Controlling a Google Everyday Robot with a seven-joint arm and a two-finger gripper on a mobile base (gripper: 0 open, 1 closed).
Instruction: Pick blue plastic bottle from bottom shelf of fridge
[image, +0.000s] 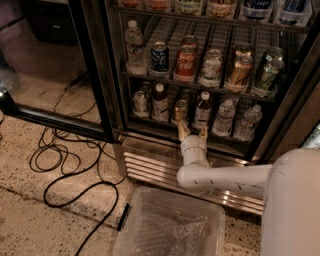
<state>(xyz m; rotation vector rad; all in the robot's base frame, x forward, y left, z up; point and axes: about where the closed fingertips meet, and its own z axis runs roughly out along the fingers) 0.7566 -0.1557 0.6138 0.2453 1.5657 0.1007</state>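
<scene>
In the camera view, the fridge (98, 75) stands with its door open. The gripper (193, 131) hovers at the front rail of the bottom shelf (150, 123), its fingers (182, 131) spread apart and holding nothing. A brown plastic bottle (202, 111) stands upright on that shelf just behind the gripper, beside a gold can (180, 111). A clear plastic bin (170, 225) sits on the floor below, with black cables (65, 165) to the left.

Black cables (64, 205) loop across the speckled floor (30, 225) beside a clear bin (175, 196) apparently holding crumpled plastic (167, 231).
</scene>
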